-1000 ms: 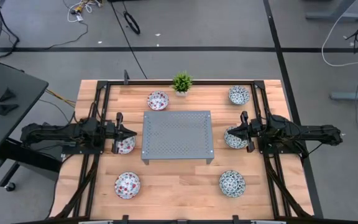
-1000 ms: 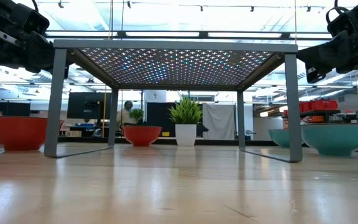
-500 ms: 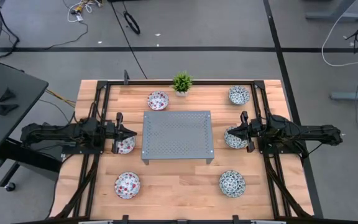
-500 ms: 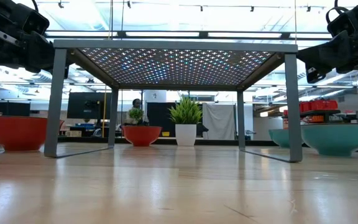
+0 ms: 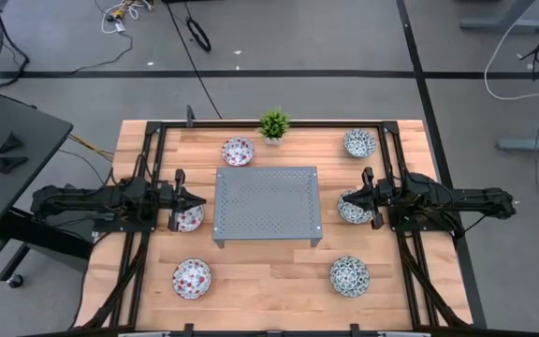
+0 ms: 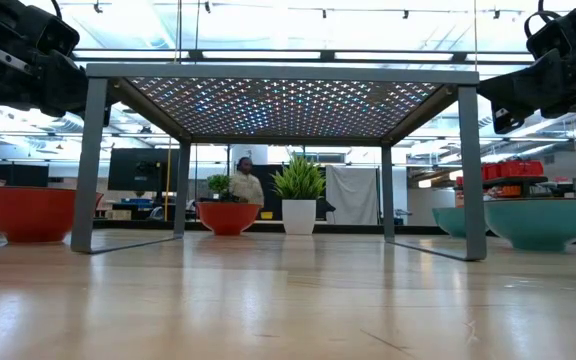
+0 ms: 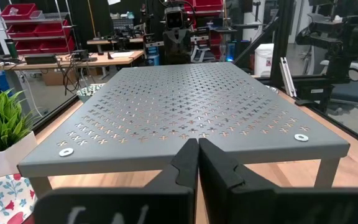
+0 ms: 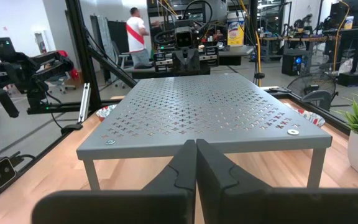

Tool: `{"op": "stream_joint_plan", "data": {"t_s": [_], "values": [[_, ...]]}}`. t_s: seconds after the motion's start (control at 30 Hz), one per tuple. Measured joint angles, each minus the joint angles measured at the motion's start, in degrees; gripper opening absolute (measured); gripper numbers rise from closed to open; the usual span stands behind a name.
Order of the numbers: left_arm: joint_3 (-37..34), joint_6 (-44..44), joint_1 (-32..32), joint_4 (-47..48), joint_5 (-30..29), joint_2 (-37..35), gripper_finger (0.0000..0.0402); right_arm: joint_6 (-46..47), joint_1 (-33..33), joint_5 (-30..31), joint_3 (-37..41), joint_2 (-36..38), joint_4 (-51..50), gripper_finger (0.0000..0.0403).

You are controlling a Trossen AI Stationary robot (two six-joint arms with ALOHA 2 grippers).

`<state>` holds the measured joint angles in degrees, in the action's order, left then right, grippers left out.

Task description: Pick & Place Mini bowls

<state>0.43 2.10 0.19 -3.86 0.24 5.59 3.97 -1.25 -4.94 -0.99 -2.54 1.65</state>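
1. High view: six empty mini bowls sit on the counter [image 5: 279, 271] — three red-spotted [image 5: 239, 151] [image 5: 190, 218] [image 5: 192, 278] and three blue-green [image 5: 360, 142] [image 5: 353, 210] [image 5: 349, 275]. One bowl lies under each arm's fingers.
2. Left wrist: the left fingers [image 7: 197, 163] are closed and hold nothing, facing the grey rack [image 7: 185, 109].
3. Right wrist: the right fingers [image 8: 196, 163] are closed and hold nothing.

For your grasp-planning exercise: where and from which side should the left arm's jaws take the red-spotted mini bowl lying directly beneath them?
Grip the rim of the red-spotted mini bowl, coming straight down from above. It sits upright and open on the table, so one jaw can probably slip inside the wall and one outside. The left gripper hovers over it, shut, and must open first.
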Motion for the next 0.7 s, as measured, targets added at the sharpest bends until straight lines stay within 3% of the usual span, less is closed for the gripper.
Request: {"op": "stream_joint_plan", "data": {"t_s": [0.37,0.7], "values": [[0.02,0.01,0.00,0.00,-0.01,-0.01,0.0018,-0.01,-0.03,0.00,0.01,0.00,1.50,0.0011],[0.00,0.01,0.02,0.00,0.01,0.01,0.0018,0.39,-0.05,0.00,0.01,0.00,16.42,0.0011]]}}
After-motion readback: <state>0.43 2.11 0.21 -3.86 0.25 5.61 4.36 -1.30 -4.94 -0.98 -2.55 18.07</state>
